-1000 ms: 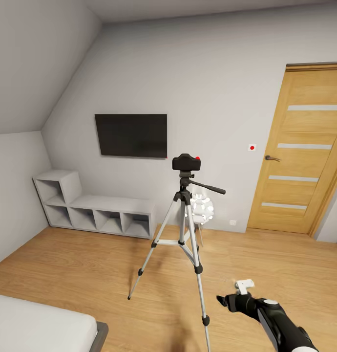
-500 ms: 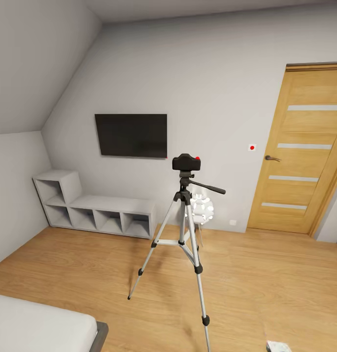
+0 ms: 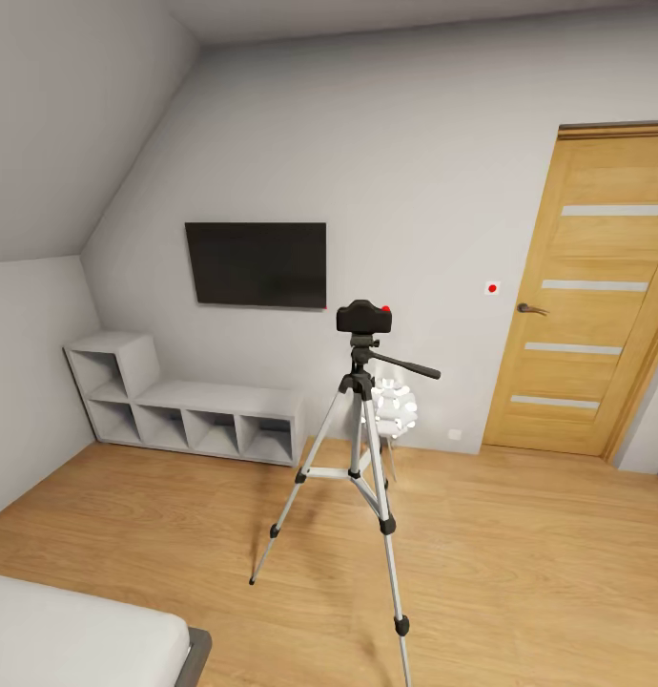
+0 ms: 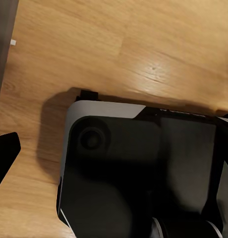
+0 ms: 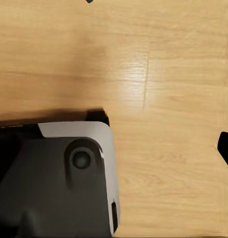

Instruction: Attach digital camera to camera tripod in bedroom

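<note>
In the bedroom, the camera tripod stands on the wood floor with its three silver legs spread. The digital camera, black with a red dot, sits upright on the tripod's black pan head. In the left wrist view, one black fingertip of my left gripper shows at the picture's edge over the floor. In the right wrist view, a black fingertip of my right gripper shows the same way. Nothing lies between the fingers of either gripper, and both point down at my own base.
A black TV hangs on the far wall above a low grey shelf unit. A wooden door is at the right. A white ball-shaped lamp stands behind the tripod. The bed corner is at the lower left.
My right arm, seen low at the right of the head view a second ago, has dropped out of that view. The camera and tripod have not moved.
</note>
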You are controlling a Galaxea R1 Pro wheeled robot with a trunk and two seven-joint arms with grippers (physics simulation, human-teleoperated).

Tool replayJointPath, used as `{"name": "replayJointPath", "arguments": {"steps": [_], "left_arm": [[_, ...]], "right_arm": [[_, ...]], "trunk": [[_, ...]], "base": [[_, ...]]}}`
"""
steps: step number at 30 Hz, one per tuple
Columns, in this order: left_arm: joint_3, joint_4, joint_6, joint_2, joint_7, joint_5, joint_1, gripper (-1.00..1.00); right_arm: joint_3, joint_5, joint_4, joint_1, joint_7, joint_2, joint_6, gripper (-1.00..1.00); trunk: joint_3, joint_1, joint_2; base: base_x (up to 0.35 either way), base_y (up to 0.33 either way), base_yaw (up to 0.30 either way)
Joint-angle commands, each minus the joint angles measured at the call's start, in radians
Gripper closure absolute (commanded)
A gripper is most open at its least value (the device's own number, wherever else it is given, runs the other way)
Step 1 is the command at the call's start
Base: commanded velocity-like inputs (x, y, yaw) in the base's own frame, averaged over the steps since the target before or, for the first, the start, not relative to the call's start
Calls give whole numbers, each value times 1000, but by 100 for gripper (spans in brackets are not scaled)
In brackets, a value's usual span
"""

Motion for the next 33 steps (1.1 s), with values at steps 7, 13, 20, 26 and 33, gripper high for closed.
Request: {"name": "replayJointPath", "arguments": {"steps": [7,13,20,26,33], "left_arm": [[-7,0,4,-1,-2,11,0,-100],[-7,1,5,-1,-2,12,0,-100],[-7,1,6,-1,-2,12,0,-100],[-7,1,6,-1,-2,12,0,-100],[-7,1,5,-1,-2,12,0,-100]], "right_arm": [[-12,5,4,101,-144,64,-165,-100],[-13,5,4,126,-178,85,-204,-100],[-12,10,4,134,-188,92,-214,-100],[-11,12,4,135,-183,94,-216,-100],[-10,13,4,135,-180,96,-217,-100]], "trunk": [[0,0,-1],[0,0,-1],[0,0,-1],[0,0,-1],[0,0,-1]], "base": [[0,0,0],[0,0,0],[0,0,0],[0,0,0],[0,0,0]]}}
